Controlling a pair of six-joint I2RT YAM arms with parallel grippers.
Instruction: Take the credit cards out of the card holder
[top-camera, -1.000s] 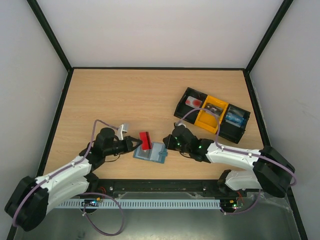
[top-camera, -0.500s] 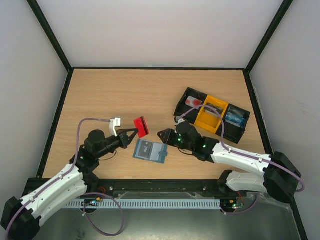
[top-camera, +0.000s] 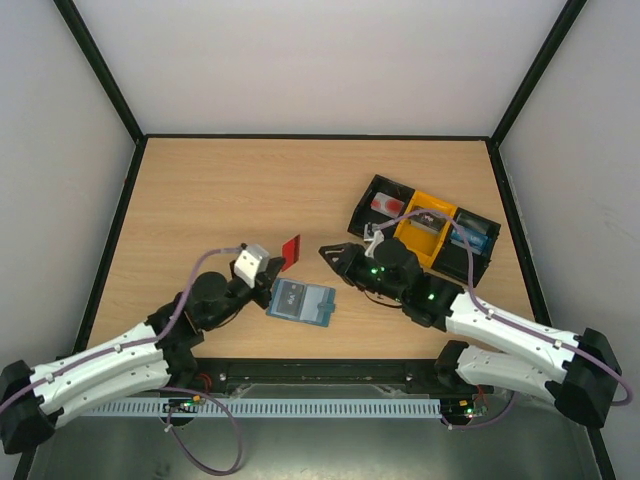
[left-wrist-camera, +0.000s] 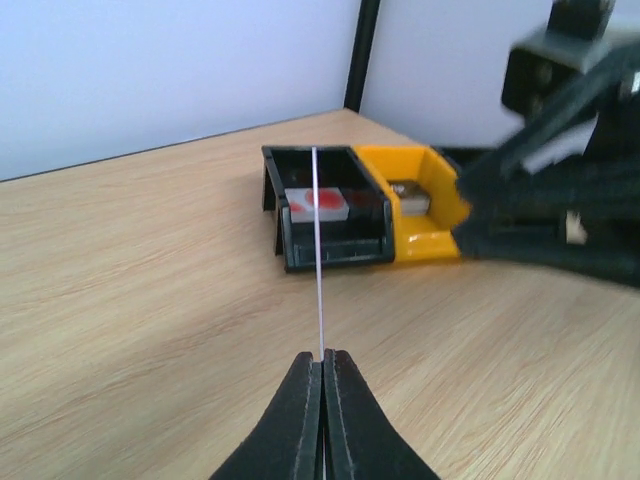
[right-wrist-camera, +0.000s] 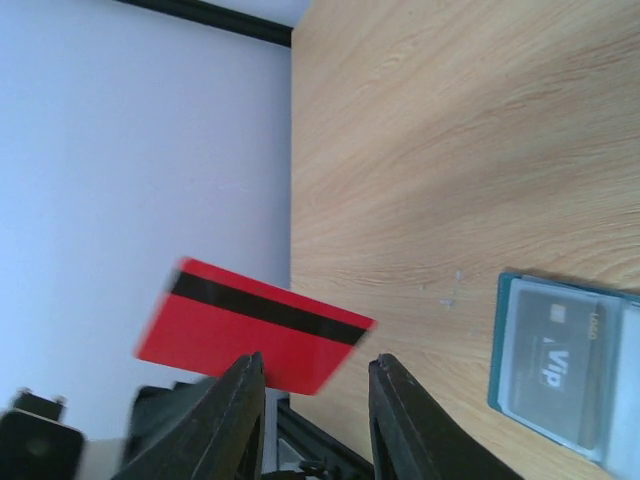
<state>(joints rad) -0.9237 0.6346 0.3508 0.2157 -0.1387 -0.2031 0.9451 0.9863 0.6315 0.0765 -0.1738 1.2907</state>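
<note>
The grey-blue card holder (top-camera: 300, 301) lies open on the table between the arms, and in the right wrist view (right-wrist-camera: 565, 355) a grey "VIP" card shows in its pocket. My left gripper (top-camera: 274, 267) is shut on a red card (top-camera: 291, 247) with a black stripe and holds it in the air just behind the holder. The left wrist view shows this card edge-on as a thin line (left-wrist-camera: 318, 250) above the closed fingertips (left-wrist-camera: 322, 358). My right gripper (top-camera: 329, 252) is open and empty, close to the right of the card. In the right wrist view (right-wrist-camera: 312, 365) the red card (right-wrist-camera: 250, 325) hangs beyond the fingers.
A black-and-yellow three-compartment tray (top-camera: 425, 230) stands at the back right with small items in it. It also shows in the left wrist view (left-wrist-camera: 330, 215), straight ahead of the card. Bare wood lies to the left and behind.
My left gripper lifted the red card away from the holder, then turned it at a slant to the top camera. My right gripper left the holder's right edge and moved back.
</note>
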